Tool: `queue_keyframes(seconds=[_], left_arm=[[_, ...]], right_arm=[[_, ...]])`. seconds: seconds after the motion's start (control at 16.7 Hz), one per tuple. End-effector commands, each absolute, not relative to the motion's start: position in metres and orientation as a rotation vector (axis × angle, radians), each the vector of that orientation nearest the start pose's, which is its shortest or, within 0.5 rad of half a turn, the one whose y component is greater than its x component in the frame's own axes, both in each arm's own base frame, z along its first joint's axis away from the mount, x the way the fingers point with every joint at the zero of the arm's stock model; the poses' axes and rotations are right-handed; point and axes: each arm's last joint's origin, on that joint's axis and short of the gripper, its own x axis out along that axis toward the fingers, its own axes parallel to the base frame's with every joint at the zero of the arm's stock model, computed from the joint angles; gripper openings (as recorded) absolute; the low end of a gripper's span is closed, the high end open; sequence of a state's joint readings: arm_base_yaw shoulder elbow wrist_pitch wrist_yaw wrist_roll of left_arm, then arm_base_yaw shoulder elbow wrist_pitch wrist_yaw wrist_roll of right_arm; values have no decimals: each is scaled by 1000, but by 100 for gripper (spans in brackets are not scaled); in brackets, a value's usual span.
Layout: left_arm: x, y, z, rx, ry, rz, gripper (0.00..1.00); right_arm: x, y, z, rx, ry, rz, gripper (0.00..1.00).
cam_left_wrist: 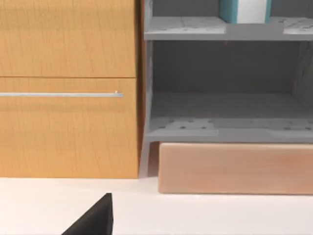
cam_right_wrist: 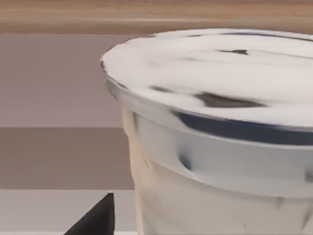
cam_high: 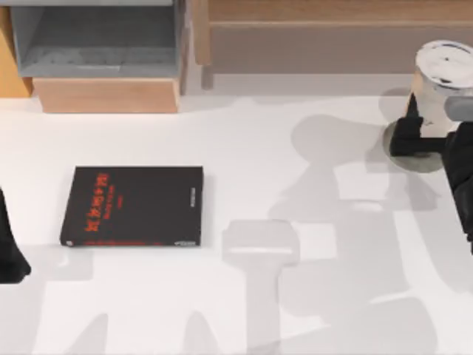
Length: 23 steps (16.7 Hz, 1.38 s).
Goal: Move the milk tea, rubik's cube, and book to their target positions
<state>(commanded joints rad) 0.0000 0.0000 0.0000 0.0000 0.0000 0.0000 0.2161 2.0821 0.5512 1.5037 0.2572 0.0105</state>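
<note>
White counter [cam_high: 244, 148]: my right fingers [cam_high: 425, 137] open, clear of milk tea [cam_high: 442, 81] on grey disc [cam_high: 414, 159]. Next: raise empty gripper away. Left fingers [cam_high: 11, 259] parked, state unclear.

Book [cam_left_wrist: 244, 11] cut off by the frame's upper edge, milk tea [cam_high: 441, 83] base hidden behind right end effector [cam_high: 418, 133]

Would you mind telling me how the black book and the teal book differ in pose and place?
The black book lies flat on the white table; the teal book stands upright on a grey shelf. The black book's cover bears red lettering; the teal book shows white page edges.
</note>
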Motion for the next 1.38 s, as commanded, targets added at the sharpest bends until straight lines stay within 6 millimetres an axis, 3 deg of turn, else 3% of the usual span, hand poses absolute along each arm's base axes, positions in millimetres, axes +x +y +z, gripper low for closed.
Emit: queue_keyframes(seconds=[0.24,0.66,0.96,1.2,1.38], left_arm=[[106,-1,160,0,0,0,100],[106,-1,160,0,0,0,100],[106,-1,160,0,0,0,100],[106,-1,160,0,0,0,100],[106,-1,160,0,0,0,100]], right_arm=[[316,62,86,-10,28,-21,100],[300,62,127,-9,24,-22,100],[297,62,133,-10,27,-21,100],[304,60,142,-11,8,-28,100],[330,53,164,-30,-3,-51,100]])
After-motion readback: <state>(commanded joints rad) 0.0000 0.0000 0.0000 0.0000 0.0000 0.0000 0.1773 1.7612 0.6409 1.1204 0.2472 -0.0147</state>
